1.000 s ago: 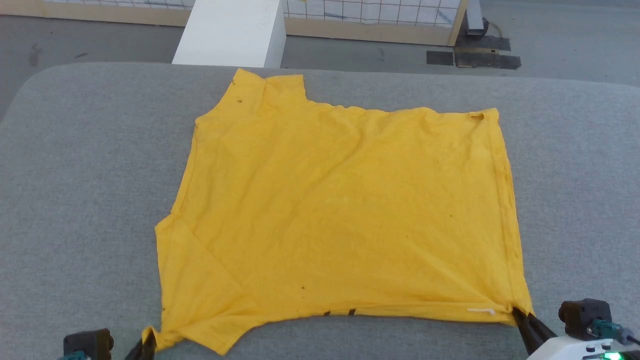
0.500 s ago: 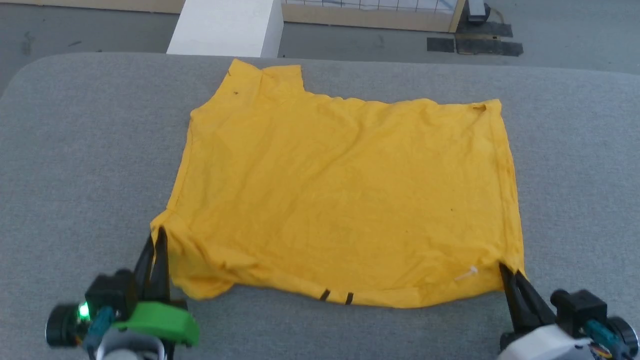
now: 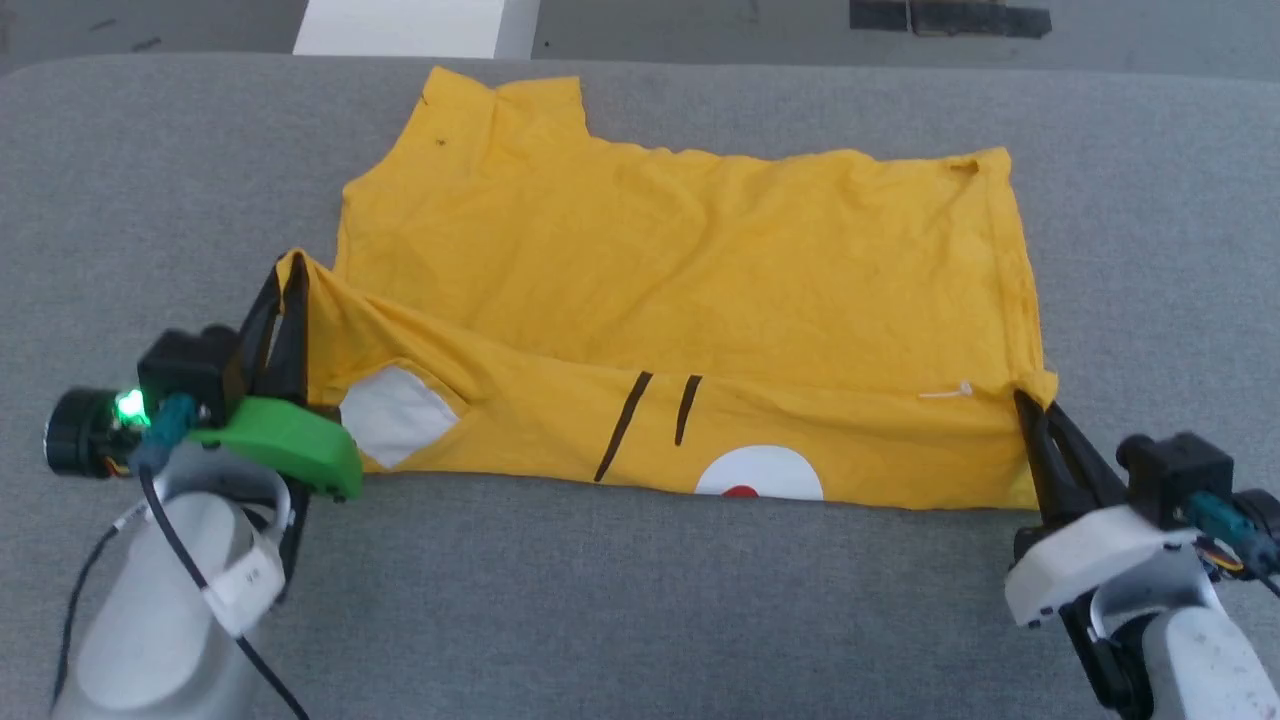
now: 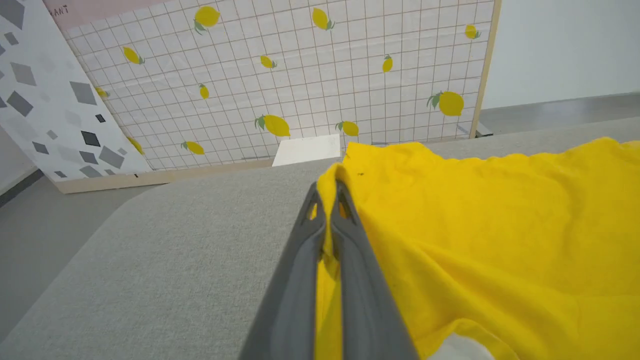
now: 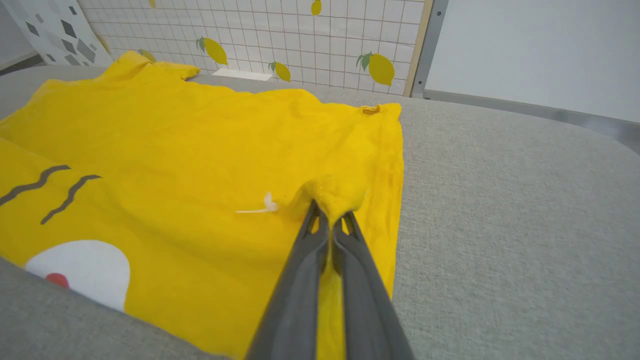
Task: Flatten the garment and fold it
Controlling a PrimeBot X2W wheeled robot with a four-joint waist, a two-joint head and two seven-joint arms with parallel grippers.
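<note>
Both jaws are clamped tight on cloth. The left gripper (image 3: 289, 268) pinches the sleeve-side corner of the garment (image 3: 700, 250) and the right gripper (image 3: 1021, 398) pinches the hem-side corner. Both wrist views show yellow fabric squeezed between the fingers with no gap. The garment lies on the grey padded table (image 3: 640, 600), middle to far side, mostly flat, plain side up. The near strip is raised and turned back over the body, so the printed underside shows: white patch (image 3: 395, 415), two black stripes (image 3: 650, 420), white circle with red dot (image 3: 760, 475). The two-corner grip makes sense: holding both ends of one edge keeps it taut, so the crease runs straight instead of bunching. The left corner sits further across than the right, so the fold looks skewed. My guess is sleeve slack on that side. Stage, as I read it: flattening is done and the first fold is roughly a third over. Next, both corners need lowering onto the body about where they are before release. Risk: the far sleeve (image 3: 500, 100) is rumpled and could get trapped underneath.
</note>
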